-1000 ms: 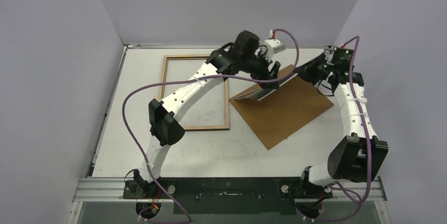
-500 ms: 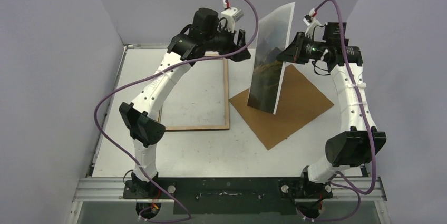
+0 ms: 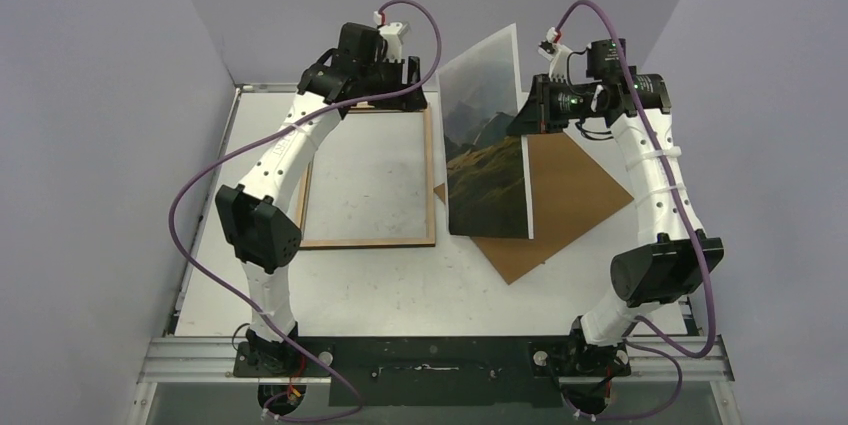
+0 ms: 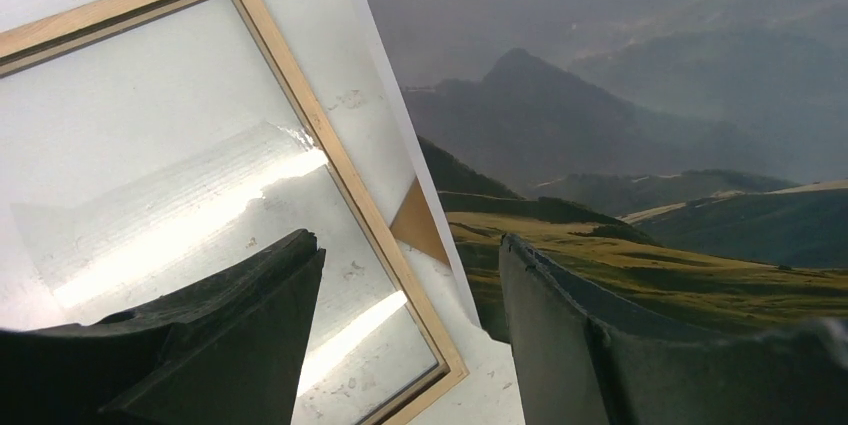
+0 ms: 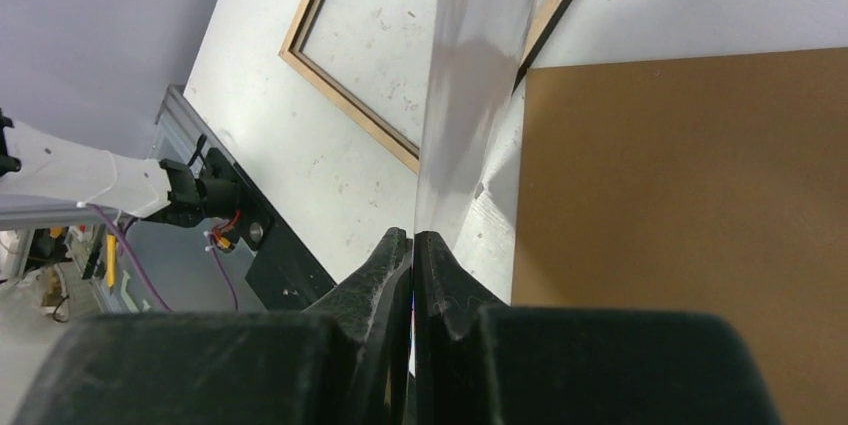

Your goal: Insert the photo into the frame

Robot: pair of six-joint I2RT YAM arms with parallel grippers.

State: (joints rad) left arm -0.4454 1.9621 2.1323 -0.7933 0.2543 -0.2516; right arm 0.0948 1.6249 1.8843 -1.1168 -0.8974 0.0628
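The photo [image 3: 487,150], hills and mountains with a thin white border, stands nearly upright, its lower edge low over the brown backing board [image 3: 575,195]. My right gripper [image 3: 521,117] is shut on the photo's right edge; in the right wrist view the gripper [image 5: 413,237] pinches the print [image 5: 480,65] seen edge-on. The frame [image 3: 432,180] lies flat to the left, light wood side up. My left gripper [image 3: 408,85] is open and empty above the frame's far right corner. In the left wrist view the gripper [image 4: 405,245] hangs over the frame's rim [image 4: 330,155], with the photo [image 4: 620,125] to its right.
The backing board lies at an angle right of the frame, one corner showing past the photo [image 4: 418,230]. Grey walls enclose the table on three sides. The black base rail [image 3: 430,355] runs along the near edge.
My right gripper lifted the photo higher and turned its face toward the camera, shifting left. My left gripper drew back left over the frame.
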